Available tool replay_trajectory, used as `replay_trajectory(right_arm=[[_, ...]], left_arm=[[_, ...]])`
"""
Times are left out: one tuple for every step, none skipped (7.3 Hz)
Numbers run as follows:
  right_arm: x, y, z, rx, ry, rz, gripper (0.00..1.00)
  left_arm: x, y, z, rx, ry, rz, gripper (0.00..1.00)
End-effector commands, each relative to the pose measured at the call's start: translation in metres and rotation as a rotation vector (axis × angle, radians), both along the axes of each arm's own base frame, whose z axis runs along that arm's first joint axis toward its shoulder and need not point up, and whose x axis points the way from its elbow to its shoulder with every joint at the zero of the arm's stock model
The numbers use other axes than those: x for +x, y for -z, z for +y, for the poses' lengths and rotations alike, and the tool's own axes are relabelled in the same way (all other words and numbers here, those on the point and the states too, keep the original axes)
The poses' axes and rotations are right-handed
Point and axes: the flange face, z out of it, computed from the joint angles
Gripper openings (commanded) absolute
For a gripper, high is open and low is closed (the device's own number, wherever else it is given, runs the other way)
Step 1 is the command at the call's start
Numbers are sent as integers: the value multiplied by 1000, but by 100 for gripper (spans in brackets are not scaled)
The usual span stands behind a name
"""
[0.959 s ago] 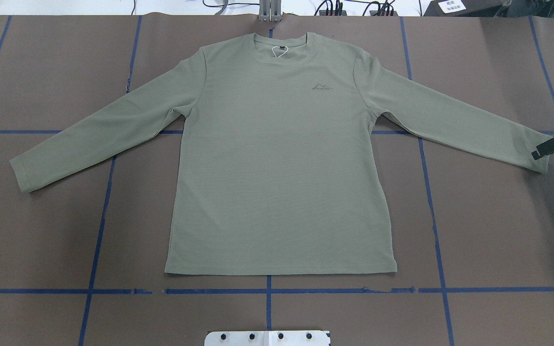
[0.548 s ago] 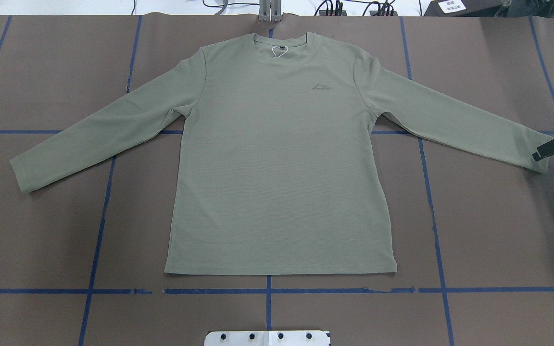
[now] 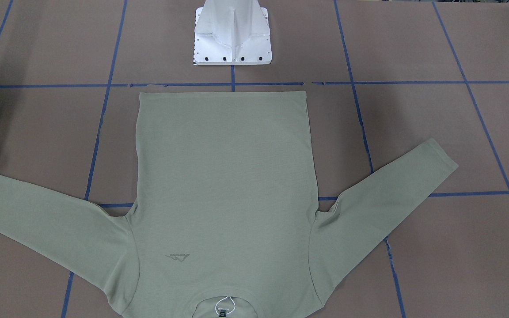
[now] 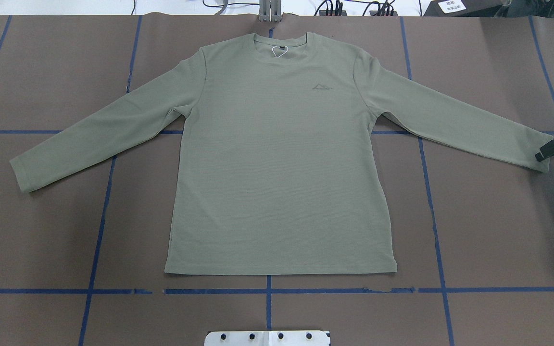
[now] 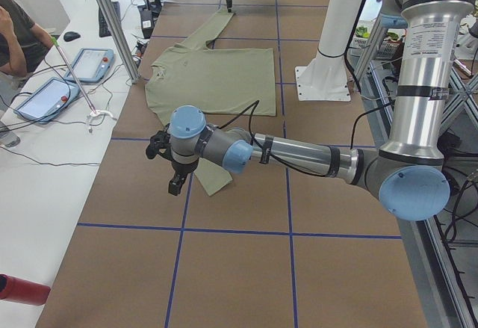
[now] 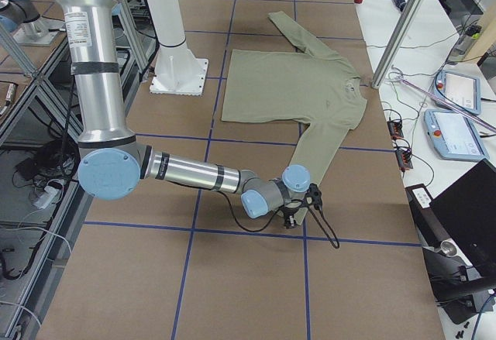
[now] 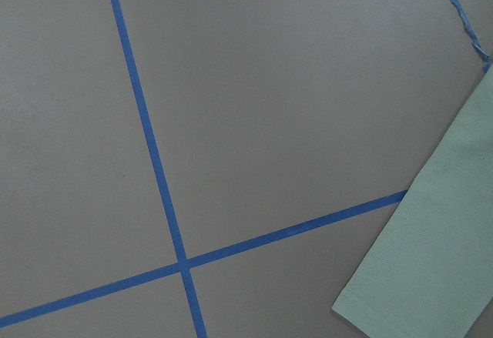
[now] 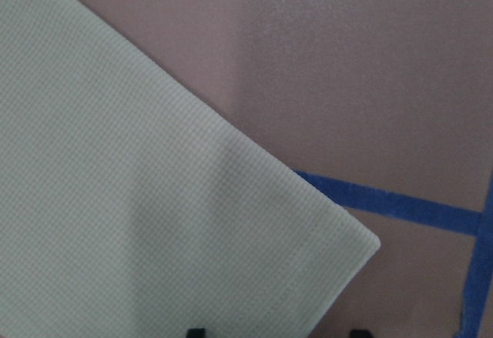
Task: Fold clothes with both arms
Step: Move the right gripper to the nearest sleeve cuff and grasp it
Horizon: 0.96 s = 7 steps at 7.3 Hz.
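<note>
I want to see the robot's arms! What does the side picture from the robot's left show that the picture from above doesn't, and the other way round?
Only the left side view shows the whole left arm stretched well above the table, its left gripper by the shirt's near cuff, and a person beside tablets. Only the overhead view shows both sleeves uncovered and the chest logo plainly. Both show the green shirt lying flat, with blue tape lines.

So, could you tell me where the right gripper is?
In the overhead view, the right gripper is at the far right edge, at the cuff of the shirt sleeve there.
</note>
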Motion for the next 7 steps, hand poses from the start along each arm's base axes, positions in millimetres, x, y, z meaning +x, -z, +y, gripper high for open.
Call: replay_trajectory(right_arm=[[-1,6,-2,9,1,-6,32],[-1,7,-3,12,1,-7,25],[-2,9,-3,14,1,-9,15],[-2,16,-5,26,0,-14,0],[-1,30,-5,53,-1,-29,0],[-1,50,-4,84,2,-48,0],[-6,68,-7,90,20,-109,0]], left_arm=[[0,0,-1,0,0,0,100],[0,-1,-1,-1,1,-1,100],[0,-1,-1,-3,0,0,100],[0,-2,-1,-5,0,0,100],[0,-3,-1,-6,0,0,100],[0,-3,-1,-6,0,0,100],[0,-4,-1,-8,0,-1,100]])
